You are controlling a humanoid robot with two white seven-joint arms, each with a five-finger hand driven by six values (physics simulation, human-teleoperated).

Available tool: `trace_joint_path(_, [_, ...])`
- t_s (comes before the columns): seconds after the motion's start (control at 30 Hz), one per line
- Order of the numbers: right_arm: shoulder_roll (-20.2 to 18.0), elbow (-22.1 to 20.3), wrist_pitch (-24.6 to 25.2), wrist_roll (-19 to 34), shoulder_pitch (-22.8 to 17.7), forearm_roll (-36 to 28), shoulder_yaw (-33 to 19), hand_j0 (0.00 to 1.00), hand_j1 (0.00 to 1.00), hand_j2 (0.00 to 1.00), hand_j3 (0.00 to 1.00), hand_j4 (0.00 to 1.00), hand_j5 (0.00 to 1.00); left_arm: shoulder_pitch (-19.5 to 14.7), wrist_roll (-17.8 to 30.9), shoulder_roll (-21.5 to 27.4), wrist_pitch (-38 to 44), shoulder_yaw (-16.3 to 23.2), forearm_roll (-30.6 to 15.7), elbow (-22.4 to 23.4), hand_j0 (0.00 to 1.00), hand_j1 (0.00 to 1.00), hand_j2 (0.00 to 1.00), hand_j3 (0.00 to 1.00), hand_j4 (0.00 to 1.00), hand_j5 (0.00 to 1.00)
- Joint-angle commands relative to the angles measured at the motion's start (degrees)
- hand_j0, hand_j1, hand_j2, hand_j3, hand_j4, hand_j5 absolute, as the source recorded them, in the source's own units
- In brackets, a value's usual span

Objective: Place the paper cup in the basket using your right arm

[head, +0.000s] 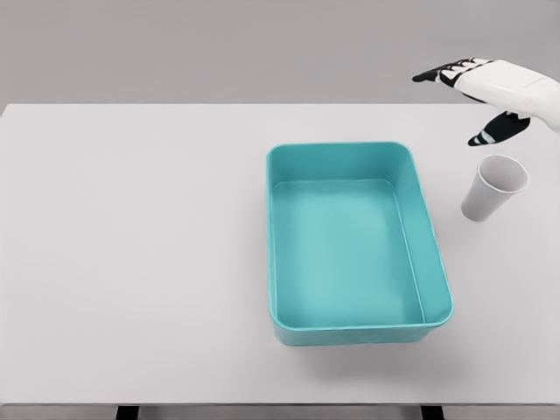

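Head view looks down on a wide, pale grey tabletop that fills almost the whole frame, with a darker grey wall behind it at the top.

A little right of the centre of the frame stands a turquoise rectangular plastic basket with rounded corners and low smooth walls. Its inside is bare, and its long side runs from the middle of the frame toward the lower edge.

To the right of the basket, near the right edge of the frame, stands a small white paper cup. It is upright on the tabletop with its round mouth turned up, and it looks a little tilted to the right from this angle. It is beside the basket and apart from it, not touching the wall.

In the upper right corner the white right hand comes in from the right edge. Its dark-tipped fingers are stretched out toward the left and spread wide, and the thumb points down toward the cup. The hand holds nothing. It hangs above the cup, apart from it.
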State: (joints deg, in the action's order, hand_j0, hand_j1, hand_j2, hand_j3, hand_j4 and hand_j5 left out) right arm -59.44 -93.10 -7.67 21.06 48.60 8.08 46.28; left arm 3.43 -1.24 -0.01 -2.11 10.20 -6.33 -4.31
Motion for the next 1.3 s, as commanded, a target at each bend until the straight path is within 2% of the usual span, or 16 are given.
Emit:
trace_joint_path(0.0, [0.1,0.0,0.1,0.3,0.0,-0.1,-0.1,1.00,1.00,1.00,1.00,1.00,1.00,0.0,0.0,0.0,0.0,0.0,0.0,0.0,1.00,1.00,1.00,1.00,1.00,1.00])
trace_joint_path(0.17, [-0.1,0.6,-1.8,0.4,0.0,-1.0,-1.5,1.00,1.00,1.00,1.00,1.00,1.00,0.0,0.0,0.0,0.0,0.0,0.0,0.0,1.00,1.00,1.00,1.00,1.00,1.00])
trace_joint_path(0.23, [-1.1,2.4,-5.2,3.6,-0.2,-7.2,-3.7,1.00,1.00,1.00,1.00,1.00,1.00,0.0,0.0,0.0,0.0,0.0,0.0,0.0,1.00,1.00,1.00,1.00,1.00,1.00])
trace_joint_path(0.3, [-2.5,8.4,-12.8,8.7,-0.3,-15.4,-6.2,1.00,1.00,1.00,1.00,1.00,1.00,0.0,0.0,0.0,0.0,0.0,0.0,0.0,1.00,1.00,1.00,1.00,1.00,1.00])
trace_joint_path(0.33, [-2.4,15.0,-16.2,13.9,-0.3,-22.4,-7.3,1.00,1.00,1.00,1.00,1.00,1.00,0.0,0.0,0.0,0.0,0.0,0.0,0.0,1.00,1.00,1.00,1.00,1.00,1.00])
trace_joint_path(0.37, [-2.4,19.0,-17.3,13.9,-0.4,-27.6,-7.5,1.00,1.00,1.00,1.00,1.00,1.00,0.0,0.0,0.0,0.0,0.0,0.0,0.0,1.00,1.00,1.00,1.00,1.00,1.00])
trace_joint_path(0.43, [-2.3,30.4,-18.4,13.9,-0.4,-41.9,-7.7,1.00,1.00,1.00,1.00,1.00,1.00,0.0,0.0,0.0,0.0,0.0,0.0,0.0,1.00,1.00,1.00,1.00,1.00,1.00])
trace_joint_path(0.47, [-2.3,33.9,-19.1,13.9,-0.4,-45.4,-7.8,1.00,1.00,1.00,1.00,1.00,1.00,0.0,0.0,0.0,0.0,0.0,0.0,0.0,1.00,1.00,1.00,1.00,1.00,1.00])
trace_joint_path(0.53, [-2.0,40.2,-20.2,13.9,-0.5,-46.9,-9.1,1.00,1.00,1.00,1.00,1.00,1.00,0.0,0.0,0.0,0.0,0.0,0.0,0.0,1.00,1.00,1.00,1.00,1.00,1.00])
trace_joint_path(0.67, [-1.8,41.2,-19.7,13.9,-1.7,-46.5,-8.7,1.00,1.00,1.00,1.00,1.00,1.00,0.0,0.0,0.0,0.0,0.0,0.0,0.0,1.00,1.00,1.00,1.00,1.00,1.00])
trace_joint_path(0.8, [0.9,44.9,-19.7,13.9,-3.8,-46.7,-8.8,1.00,1.00,1.00,1.00,1.00,1.00,0.0,0.0,0.0,0.0,0.0,0.0,0.0,1.00,1.00,1.00,1.00,1.00,1.00])
trace_joint_path(0.93, [4.9,44.7,-20.2,13.9,-6.4,-46.3,-7.9,1.00,1.00,1.00,1.00,1.00,1.00,0.0,0.0,0.0,0.0,0.0,0.0,0.0,1.00,1.00,1.00,1.00,1.00,1.00])
trace_joint_path(1.27, [6.3,44.8,-20.6,13.9,-7.8,-46.0,-5.1,1.00,1.00,1.00,1.00,1.00,1.00,0.0,0.0,0.0,0.0,0.0,0.0,0.0,1.00,1.00,1.00,1.00,1.00,1.00])
